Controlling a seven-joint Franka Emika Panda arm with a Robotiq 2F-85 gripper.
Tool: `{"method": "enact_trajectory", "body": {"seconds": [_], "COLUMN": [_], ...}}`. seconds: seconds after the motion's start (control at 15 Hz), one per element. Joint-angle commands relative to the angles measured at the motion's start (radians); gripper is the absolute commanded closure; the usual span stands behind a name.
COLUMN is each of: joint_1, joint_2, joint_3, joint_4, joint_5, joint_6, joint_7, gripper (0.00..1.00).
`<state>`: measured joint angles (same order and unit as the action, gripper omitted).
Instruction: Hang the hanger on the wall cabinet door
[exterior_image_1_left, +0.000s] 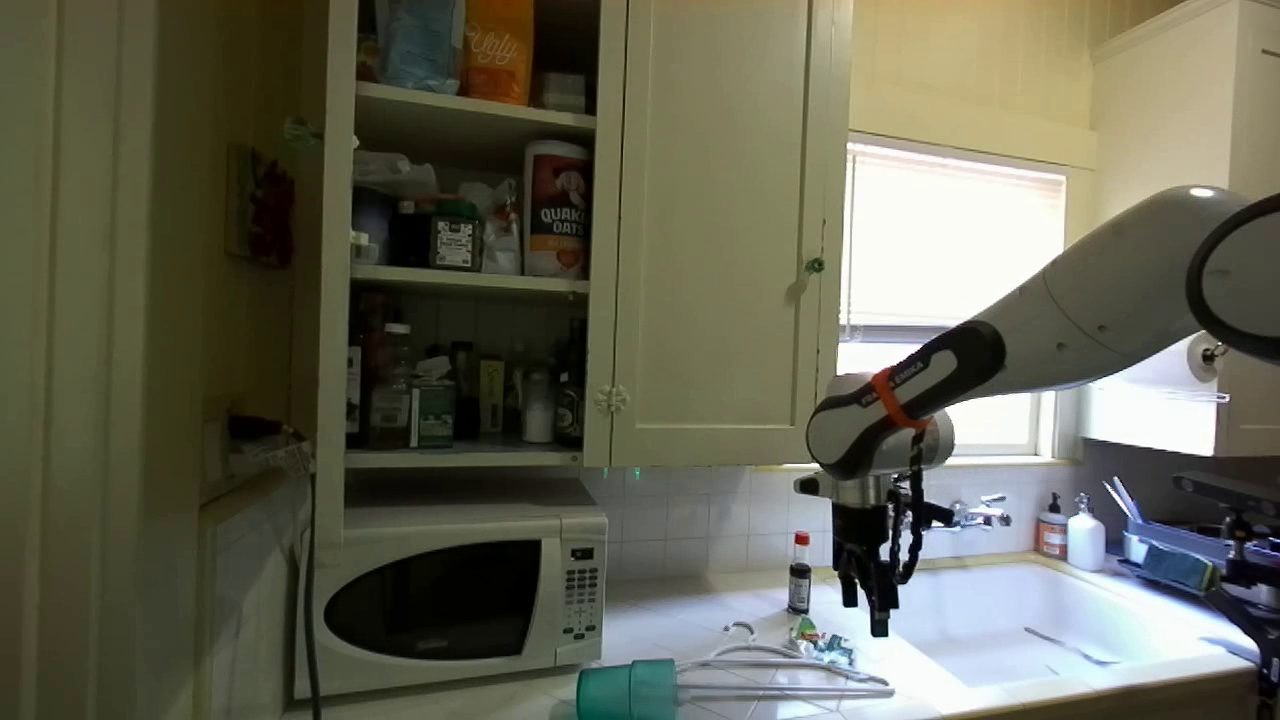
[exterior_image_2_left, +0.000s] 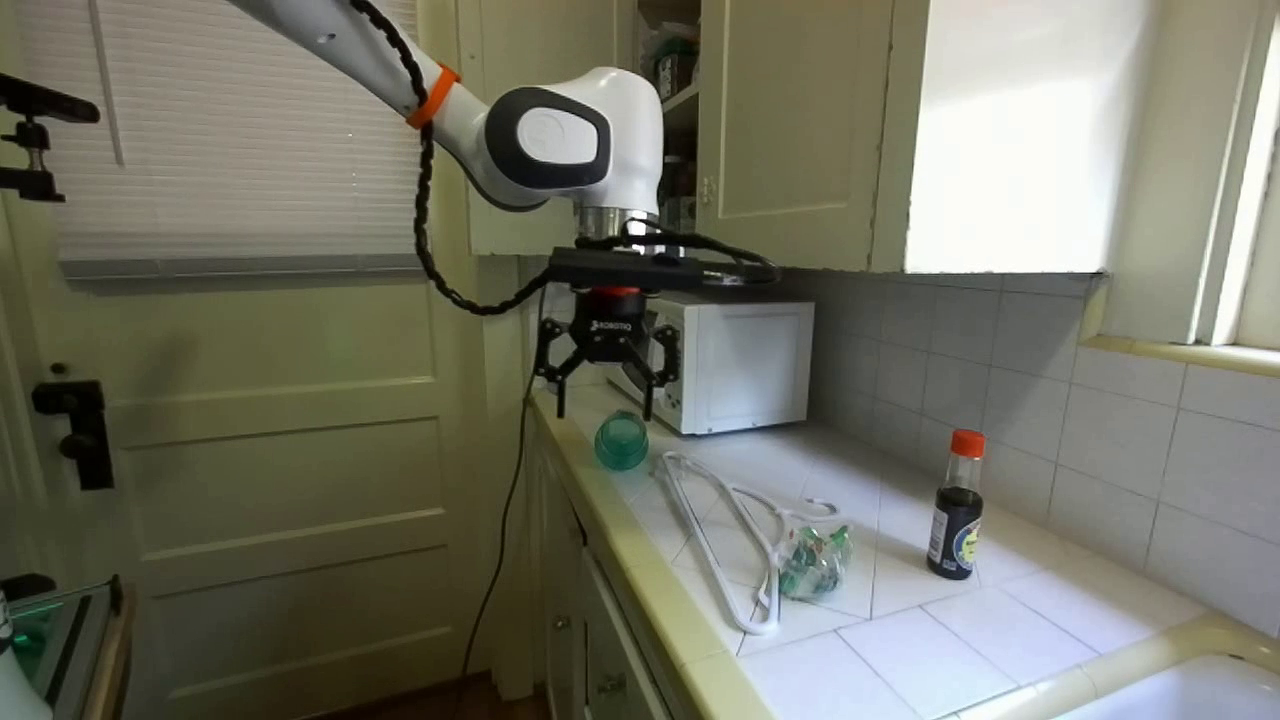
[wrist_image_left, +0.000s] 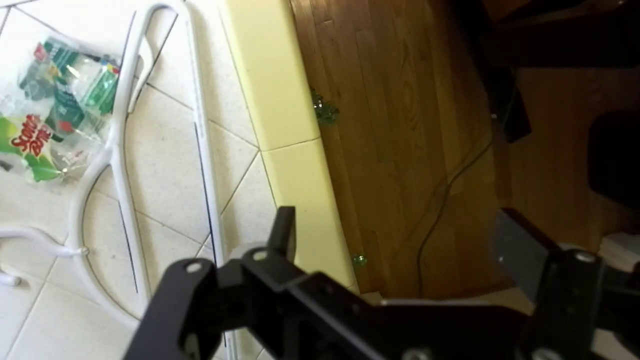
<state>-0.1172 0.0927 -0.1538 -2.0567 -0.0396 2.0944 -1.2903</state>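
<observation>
The pale whitish hanger (exterior_image_1_left: 782, 690) lies on the white tiled counter, its hook toward the back wall. It also shows in an exterior view (exterior_image_2_left: 707, 548) and in the wrist view (wrist_image_left: 201, 120). My gripper (exterior_image_2_left: 604, 412) points down, open and empty, above the counter's front edge. In the wrist view the gripper (wrist_image_left: 397, 212) has its fingers wide apart, one over the yellow edge beside the hanger's long bar, the other over the floor. The cream-white wall cabinet door (exterior_image_1_left: 715, 220) hangs above the counter, its round knob (exterior_image_1_left: 815, 265) near the edge. The door also shows in an exterior view (exterior_image_2_left: 800, 110).
A green cup (exterior_image_2_left: 621, 441) lies by the hanger's end. A plastic packet (exterior_image_2_left: 815, 563) touches or nearly touches the hanger. A red-capped bottle (exterior_image_2_left: 956, 510) stands near the wall. The microwave (exterior_image_1_left: 450, 600) sits under open shelves. The sink (exterior_image_1_left: 1040, 600) is at the counter's other end.
</observation>
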Motion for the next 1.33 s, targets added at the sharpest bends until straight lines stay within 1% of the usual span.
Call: {"method": "enact_trajectory", "body": {"seconds": [0.0, 0.13, 0.2, 0.33, 0.6, 0.67, 0.73, 0.87, 1.0, 1.27], "joint_1": [-0.021, -0.025, -0.030, -0.035, -0.039, -0.040, -0.048, -0.064, -0.070, -0.050], "joint_2": [0.138, 0.197, 0.124, 0.173, 0.203, 0.245, 0.263, 0.315, 0.372, 0.494], "joint_3": [0.012, 0.015, 0.025, 0.028, 0.033, 0.040, 0.053, 0.077, 0.089, 0.089], "joint_4": [0.126, 0.189, 0.114, 0.163, 0.190, 0.209, 0.213, 0.239, 0.280, 0.409], "joint_5": [-0.058, -0.068, -0.043, -0.051, -0.045, -0.030, -0.006, 0.040, 0.051, 0.005], "joint_6": [0.035, 0.034, 0.031, 0.031, 0.029, 0.041, 0.058, 0.079, 0.102, 0.133], "joint_7": [-0.046, -0.001, -0.022, -0.016, -0.020, -0.012, -0.039, -0.038, -0.016, 0.090], "gripper": [0.00, 0.00, 0.00, 0.00, 0.00, 0.00, 0.00, 0.00, 0.00, 0.00]}}
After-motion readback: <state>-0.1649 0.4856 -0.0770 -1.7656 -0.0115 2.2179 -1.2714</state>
